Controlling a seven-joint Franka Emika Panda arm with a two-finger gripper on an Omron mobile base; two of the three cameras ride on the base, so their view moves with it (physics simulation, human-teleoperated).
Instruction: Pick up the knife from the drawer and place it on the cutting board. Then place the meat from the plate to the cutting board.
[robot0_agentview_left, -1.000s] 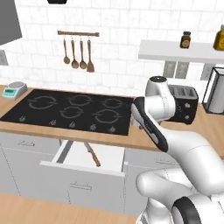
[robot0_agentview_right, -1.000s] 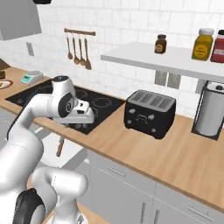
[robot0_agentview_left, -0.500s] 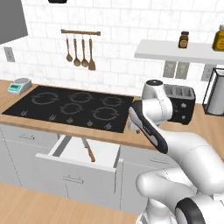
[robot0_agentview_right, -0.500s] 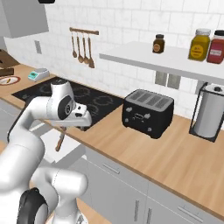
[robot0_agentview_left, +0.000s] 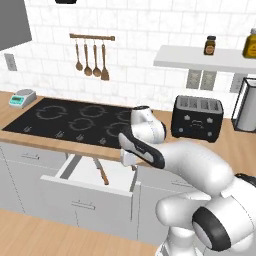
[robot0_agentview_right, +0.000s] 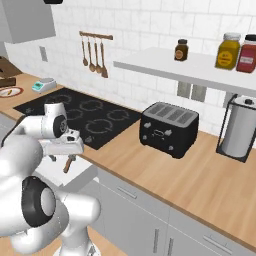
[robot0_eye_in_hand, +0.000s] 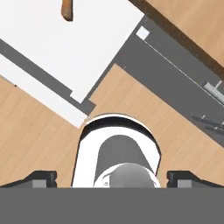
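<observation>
- Step in hand: approach to the knife; nothing is grasped yet.
- Jaws: standing fully apart and empty. In the hand view the two dark tips sit at the 7 and 5 o'clock corners with nothing between them but the robot's own body.
- Knife location: lying flat on the white floor of the open drawer, below the worktop edge. In the left base view it sits right of the drawer's centre, brown handle toward the drawer front, blade running back under the worktop.
- In the hand view only the handle end is seen, at 11 o'clock near the frame edge; the blade is cut off.
- In the right base view the handle shows just under the hand, at 6 o'clock of it.
- Hand position: beside the drawer's right wall and above it, not over the knife.
- Procedure, as a judgement:
  - Shift the hand toward 11 o'clock of the hand view until the handle lies midway between the tips.
  - Roll the wrist so the jaws close across the handle's width, not along it.
  - Descend vertically, clear of the drawer's right wall and the overhanging worktop edge.
  - Grip the wooden handle, not the blade.
- Cutting board and plate: far left of the worktop, at 9 o'clock of the hob in the right base view.
</observation>
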